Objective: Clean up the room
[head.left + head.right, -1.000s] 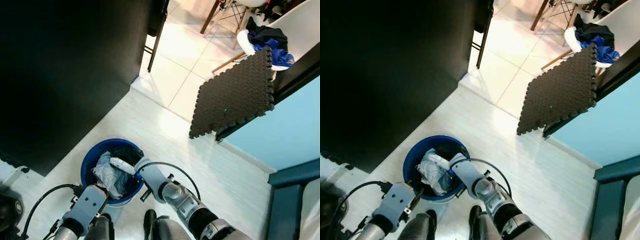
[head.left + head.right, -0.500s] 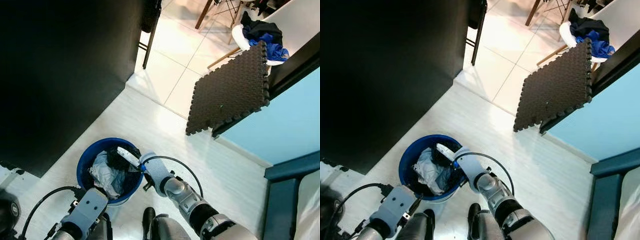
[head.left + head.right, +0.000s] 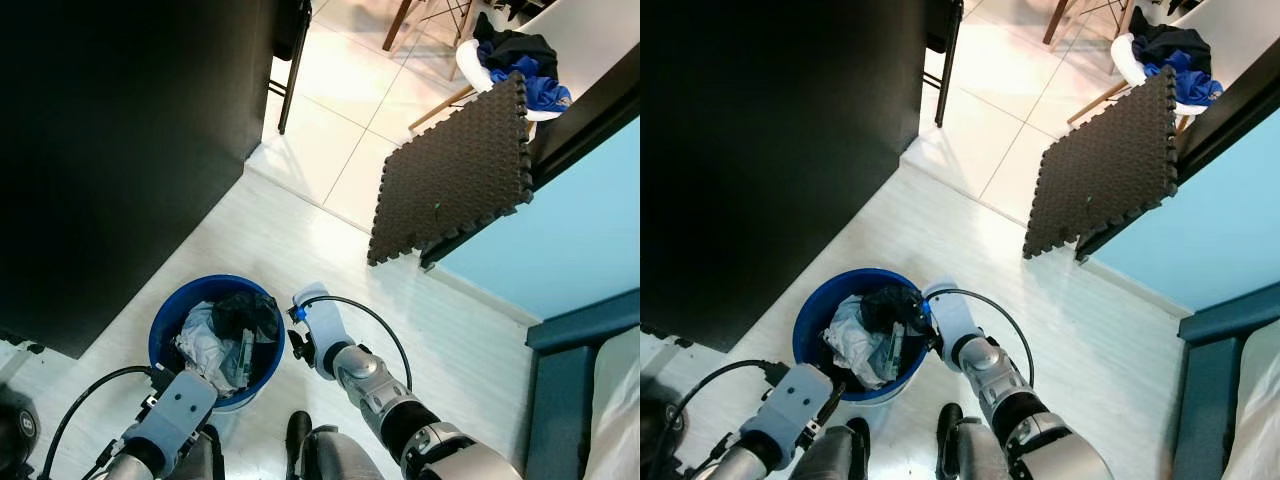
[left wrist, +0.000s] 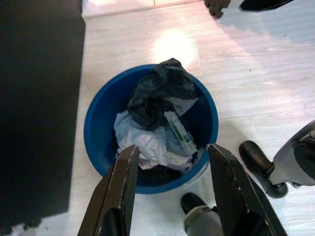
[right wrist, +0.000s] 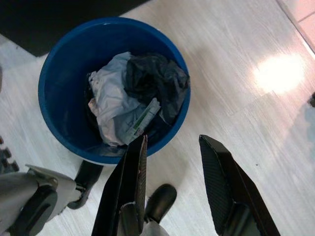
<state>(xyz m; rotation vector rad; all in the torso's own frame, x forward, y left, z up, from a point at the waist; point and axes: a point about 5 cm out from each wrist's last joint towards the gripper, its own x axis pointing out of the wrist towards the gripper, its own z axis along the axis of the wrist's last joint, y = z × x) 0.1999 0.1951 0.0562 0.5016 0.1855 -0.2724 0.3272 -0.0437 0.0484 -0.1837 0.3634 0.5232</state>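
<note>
Pale plank floor (image 3: 330,250), black cabinet (image 3: 110,150), teal wall (image 3: 590,240).

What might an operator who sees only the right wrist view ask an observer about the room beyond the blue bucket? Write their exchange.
Operator: What's ahead of the bucket?
Observer: A black foam mat stands ahead, on the robot's right.
Operator: Anything left to tidy?
Observer: Blue and dark clothes lie heaped on a white chair.
Operator: And the left gripper?
Observer: It points down at the bucket, jaws open.
</note>
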